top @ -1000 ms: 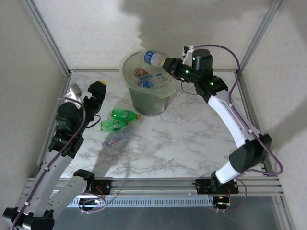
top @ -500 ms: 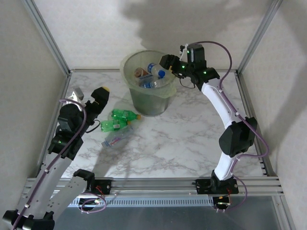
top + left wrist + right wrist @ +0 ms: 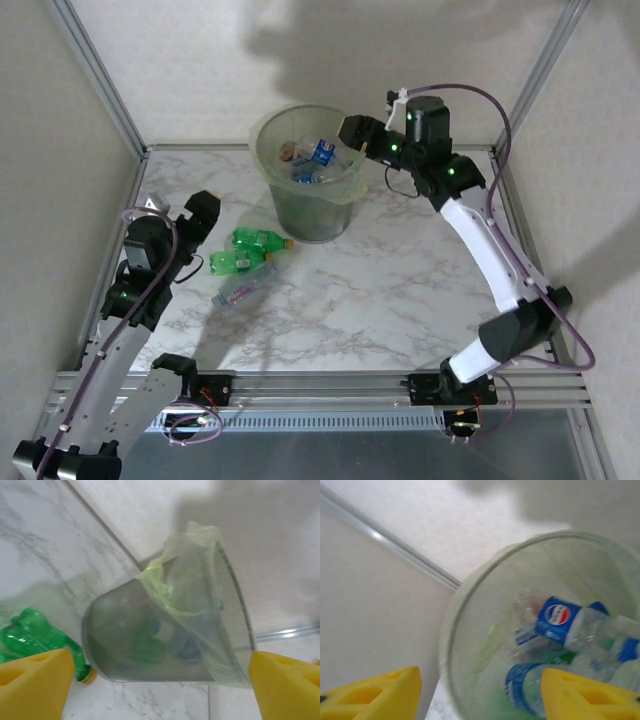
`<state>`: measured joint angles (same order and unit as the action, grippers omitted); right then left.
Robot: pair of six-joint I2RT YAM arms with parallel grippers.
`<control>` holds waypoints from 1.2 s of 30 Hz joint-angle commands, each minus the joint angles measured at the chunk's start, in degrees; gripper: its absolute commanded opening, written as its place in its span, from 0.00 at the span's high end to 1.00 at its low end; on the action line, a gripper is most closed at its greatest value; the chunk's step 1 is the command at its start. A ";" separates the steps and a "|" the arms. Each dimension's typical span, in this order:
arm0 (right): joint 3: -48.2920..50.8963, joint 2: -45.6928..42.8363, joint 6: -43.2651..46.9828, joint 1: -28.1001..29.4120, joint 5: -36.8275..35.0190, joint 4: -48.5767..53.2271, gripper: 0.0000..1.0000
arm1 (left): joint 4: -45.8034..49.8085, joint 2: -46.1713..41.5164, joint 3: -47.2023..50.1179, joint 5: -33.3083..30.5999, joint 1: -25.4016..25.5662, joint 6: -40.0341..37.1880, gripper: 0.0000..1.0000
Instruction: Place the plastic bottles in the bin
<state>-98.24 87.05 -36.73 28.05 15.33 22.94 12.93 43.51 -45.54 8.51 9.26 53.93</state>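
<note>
The bin [image 3: 311,214], a pale-green mesh bucket, stands at the back of the table with several plastic bottles inside; a blue-labelled one [image 3: 323,152] lies on top. Two green bottles [image 3: 256,240] [image 3: 237,262] and a clear one [image 3: 243,289] lie on the marble left of the bin. My right gripper [image 3: 351,130] hangs open over the bin's right rim, holding nothing. In the right wrist view the gripper [image 3: 480,697] looks down on a Pepsi-labelled bottle [image 3: 561,618] in the bin [image 3: 479,625]. My left gripper [image 3: 205,210] is open, left of the green bottles. The left wrist view has the gripper [image 3: 160,690] facing the bin [image 3: 165,630] and a green bottle [image 3: 30,632].
Aluminium frame posts and white walls close the table at the back and sides. A metal rail [image 3: 320,385] runs along the near edge. Bare marble [image 3: 400,280] lies to the right of the bin and in front of it.
My right gripper opened over the bin, and the clear blue-labelled bottle it held dropped in. The left gripper shifted a little lower beside the green bottles.
</note>
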 commanded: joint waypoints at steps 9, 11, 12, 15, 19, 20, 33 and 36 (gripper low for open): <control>23.95 -17.77 1.50 18.70 -12.42 -4.12 0.33 | -0.08 4.29 10.86 5.54 -7.82 2.71 0.23; 27.18 -19.52 0.35 20.76 -14.07 -4.52 0.32 | 0.23 4.32 12.04 5.25 -7.96 3.77 0.23; 28.79 -20.32 -0.34 21.58 -14.89 -4.58 0.32 | 0.55 4.31 12.43 5.13 -7.91 4.12 0.24; 33.01 -22.27 -2.44 23.16 -15.90 -5.90 0.31 | 3.07 3.84 12.66 4.33 -7.93 3.51 0.25; 37.11 -23.84 -4.39 24.06 -16.31 -8.37 0.30 | 6.06 2.36 13.65 3.97 -7.90 -0.02 0.25; 37.64 -24.07 -4.57 24.18 -16.54 -8.61 0.30 | 6.39 2.06 14.19 3.97 -7.85 -0.91 0.24; 39.16 -23.52 -5.33 24.18 -15.90 -10.82 0.25 | -0.80 6.97 19.81 5.70 -5.06 -7.58 0.13; 39.63 -23.59 -5.55 24.21 -15.95 -11.19 0.25 | 0.30 8.98 18.43 2.71 -2.55 -10.37 0.11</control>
<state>-59.31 63.94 -41.45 51.70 -0.01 13.47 14.35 51.42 -25.41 13.39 4.93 47.53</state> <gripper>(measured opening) 0.749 0.882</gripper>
